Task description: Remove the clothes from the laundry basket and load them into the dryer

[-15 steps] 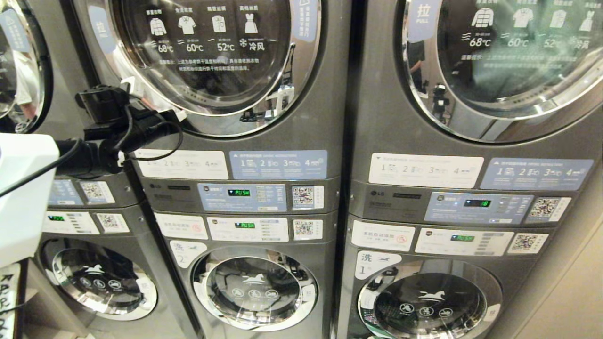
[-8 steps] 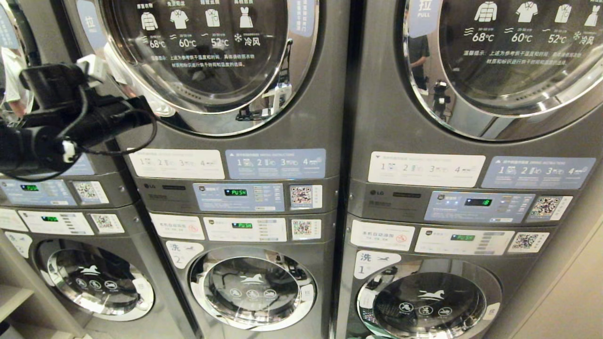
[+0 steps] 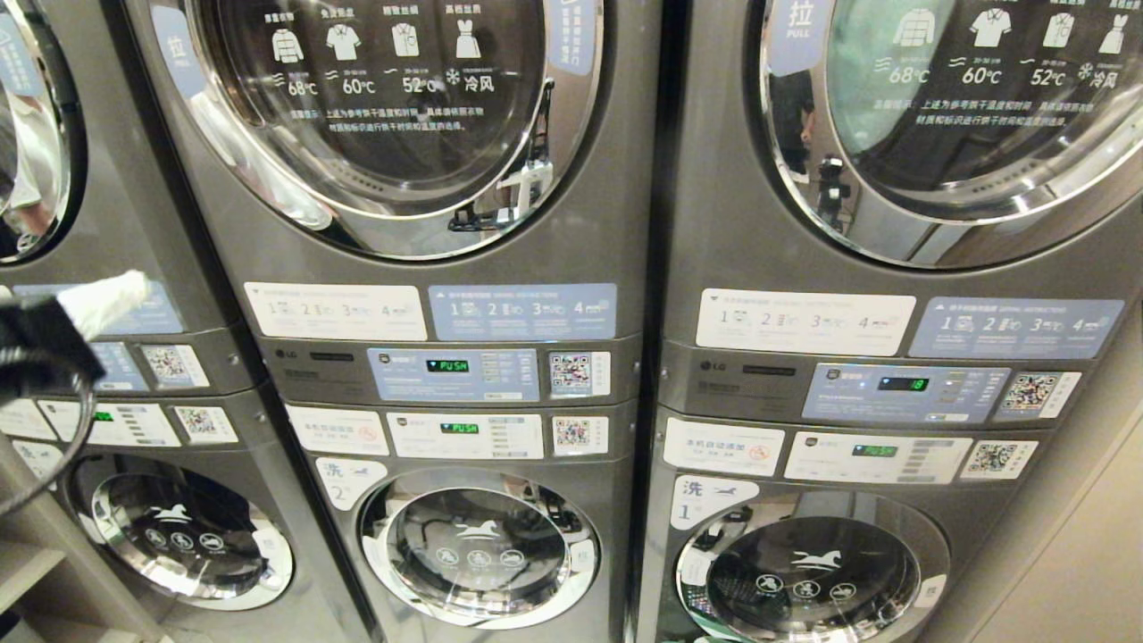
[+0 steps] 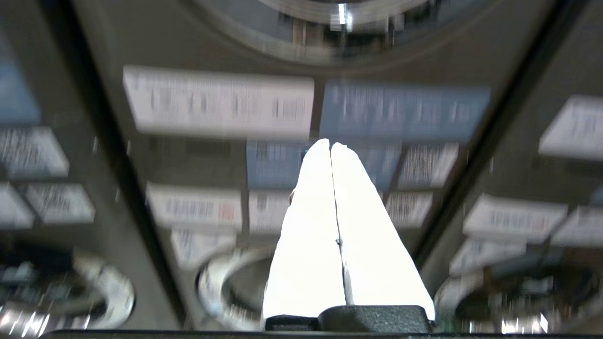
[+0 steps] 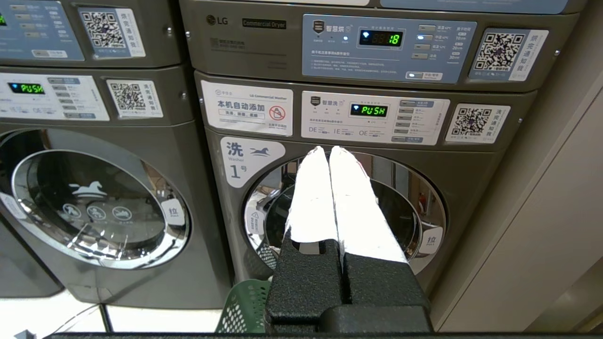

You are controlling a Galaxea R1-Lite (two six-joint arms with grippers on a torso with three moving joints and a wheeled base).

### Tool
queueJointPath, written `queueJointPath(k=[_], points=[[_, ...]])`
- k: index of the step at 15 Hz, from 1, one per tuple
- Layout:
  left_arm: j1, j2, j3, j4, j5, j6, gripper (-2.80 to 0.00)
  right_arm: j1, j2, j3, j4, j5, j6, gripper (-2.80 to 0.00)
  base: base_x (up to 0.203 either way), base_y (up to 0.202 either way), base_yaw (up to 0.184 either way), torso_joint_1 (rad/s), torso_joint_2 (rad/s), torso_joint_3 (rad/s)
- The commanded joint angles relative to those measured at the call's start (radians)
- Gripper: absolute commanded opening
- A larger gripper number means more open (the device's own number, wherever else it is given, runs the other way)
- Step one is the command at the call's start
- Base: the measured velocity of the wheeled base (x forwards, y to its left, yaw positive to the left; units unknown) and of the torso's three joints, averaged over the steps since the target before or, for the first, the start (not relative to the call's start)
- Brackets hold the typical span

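Both grippers are empty, jaws shut: left gripper [image 4: 330, 146] has dropped away from the dryer door [image 3: 384, 107], which remains closed, with loading done; right gripper [image 5: 329, 151] parked above the laundry basket [image 5: 245, 310].

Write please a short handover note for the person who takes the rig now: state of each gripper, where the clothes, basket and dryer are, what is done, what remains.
Left gripper: shut, empty, at the left edge of the head view in front of the stacked machines.
Right gripper: shut, empty, parked low before washer 1.
Green laundry basket: on the floor under the right gripper; only its rim shows, clothes not visible.
Dryer doors in the upper row: all closed.
Done: clothes loaded, right-hand dryer running.
Left: nothing more to load.
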Motion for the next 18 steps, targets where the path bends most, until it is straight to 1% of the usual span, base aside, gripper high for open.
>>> queueJointPath(k=[1, 3, 4, 5, 6, 8, 9, 10, 11, 12, 14, 15, 18], points=[[0.0, -0.272, 0.214, 0.007, 0.001, 0.017, -2.8, 0.0, 0.0, -0.001, 0.0, 0.0, 0.0, -2.8, 0.0, 0.0, 0.0, 0.0, 0.0, 0.0], [0.0, -0.394, 0.436, 0.041, 0.007, 0.048, -2.8, 0.0, 0.0, 0.0, 0.0, 0.0, 0.0, -2.8, 0.0, 0.0, 0.0, 0.0, 0.0, 0.0], [0.003, -0.435, 0.518, 0.056, 0.025, 0.056, -2.8, 0.0, 0.0, 0.0, 0.0, 0.0, 0.0, -2.8, 0.0, 0.0, 0.0, 0.0, 0.0, 0.0], [0.006, -0.487, 0.602, 0.079, 0.07, 0.065, -2.8, 0.0, 0.0, 0.0, 0.0, 0.0, 0.0, -2.8, 0.0, 0.0, 0.0, 0.0, 0.0, 0.0], [0.007, -0.549, 0.656, 0.134, 0.109, 0.073, -2.8, 0.0, 0.0, 0.0, 0.0, 0.0, 0.0, -2.8, 0.0, 0.0, 0.0, 0.0, 0.0, 0.0], [0.005, -0.679, 0.665, 0.299, 0.133, 0.081, -2.8, 0.0, 0.0, 0.0, 0.0, 0.0, 0.002, -2.8, 0.0, 0.0, 0.0, 0.0, 0.0, 0.0], [0.002, -0.751, 0.659, 0.367, 0.137, 0.083, -2.8, 0.0, 0.0, 0.0, 0.0, 0.0, 0.003, -2.8, 0.0, 0.0, 0.0, 0.0, 0.0, 0.0], [-0.014, -0.806, 0.655, 0.41, 0.139, 0.084, -2.8, 0.0, 0.0, 0.0, 0.0, 0.0, 0.003, -2.8, 0.0, 0.0, 0.0, 0.0, 0.0, 0.0], [-0.045, -0.863, 0.652, 0.429, 0.14, 0.086, -2.8, 0.0, 0.001, 0.0, 0.0, 0.0, 0.003, -2.8, 0.0, 0.0, 0.0, 0.0, 0.0, 0.0], [-0.058, -0.932, 0.651, 0.439, 0.14, 0.09, -2.8, 0.0, 0.0, 0.0, 0.0, 0.0, 0.003, -2.8, 0.0, 0.0, 0.0, 0.0, 0.0, 0.0], [-0.063, -1.072, 0.651, 0.445, 0.14, 0.096, -2.8, 0.0, 0.0, 0.0, 0.0, 0.0, 0.003, -2.8, 0.0, 0.0, 0.0, 0.0, 0.0, 0.0], [-0.064, -1.107, 0.654, 0.44, 0.141, 0.097, -2.8, 0.0, 0.0, 0.0, 0.0, 0.002, 0.003, -2.8, 0.0, 0.0, 0.0, 0.0, 0.0, 0.0], [-0.065, -1.102, 0.66, 0.423, 0.144, 0.103, -2.8, 0.0, 0.0, 0.0, 0.0, 0.002, 0.002, -2.8, 0.0, 0.0, 0.0, 0.0, 0.0, 0.0]])
